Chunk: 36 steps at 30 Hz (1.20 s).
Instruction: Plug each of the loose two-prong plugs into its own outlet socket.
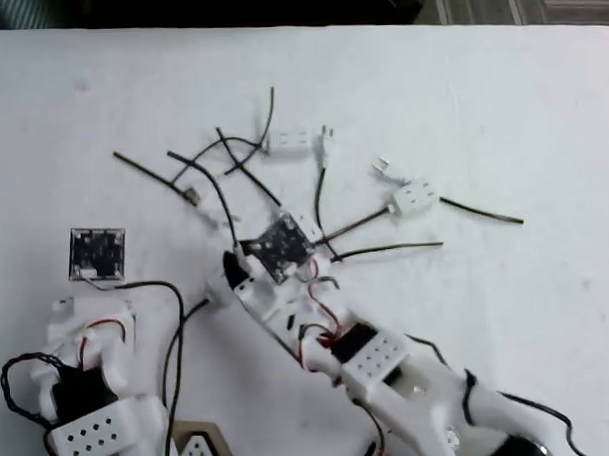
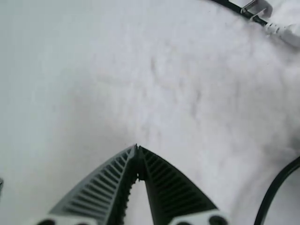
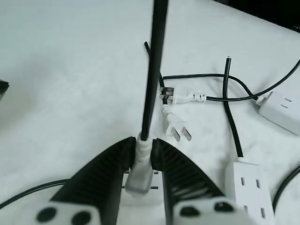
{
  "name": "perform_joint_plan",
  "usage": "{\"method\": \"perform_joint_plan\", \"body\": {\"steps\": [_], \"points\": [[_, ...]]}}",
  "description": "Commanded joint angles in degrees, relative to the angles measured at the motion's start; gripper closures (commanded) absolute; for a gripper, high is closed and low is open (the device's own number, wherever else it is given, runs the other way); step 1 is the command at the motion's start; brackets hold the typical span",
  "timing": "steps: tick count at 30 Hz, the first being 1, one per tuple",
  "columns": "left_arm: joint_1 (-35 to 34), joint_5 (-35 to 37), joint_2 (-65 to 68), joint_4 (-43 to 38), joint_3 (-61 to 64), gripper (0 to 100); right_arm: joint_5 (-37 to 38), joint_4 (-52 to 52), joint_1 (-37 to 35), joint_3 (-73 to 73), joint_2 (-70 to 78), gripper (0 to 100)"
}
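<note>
White two-prong plug [image 3: 139,171] on a black cord is clamped between the fingers of the right gripper [image 3: 142,146], above the white table [image 1: 507,301].

Step in hand, as judged: carrying this plug to a socket. The slots visible in the right wrist view stand vacant.

In the high view, one outlet socket [image 1: 286,142] lies at about 1 o'clock from that gripper and a second [image 1: 416,198] at 2 o'clock.

The next move calls for the prongs to be lined up with the slots, then a straight push.

The left gripper [image 2: 137,152] is closed on nothing, over bare table.
</note>
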Motion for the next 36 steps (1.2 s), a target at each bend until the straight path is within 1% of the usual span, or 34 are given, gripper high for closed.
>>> {"method": "perform_joint_plan", "body": {"steps": [1,5,11,25,29,36], "points": [[-0.13,0.7,-0.48,-0.7,-2.11,97,1.05,-7.96,-0.04,-2.99,5.41,98.3],[-0.13,0.7,-0.48,-0.7,-2.11,97,3.43,-12.35,-0.04,-3.25,11.38,98.3],[-0.13,0.7,-0.48,-0.62,-2.11,97,3.87,-17.98,-0.04,-3.6,16.13,98.3],[-0.04,0.7,-0.48,-0.62,-2.02,97,3.96,-17.8,0.4,-6.42,17.54,98.3],[-0.04,0.7,-0.48,-0.62,-2.02,97,7.03,-17.98,1.45,-8.18,21.85,98.3],[-0.04,0.7,-0.48,-0.62,-2.02,97,7.03,-17.8,1.45,-8.0,22.81,98.3]]}}
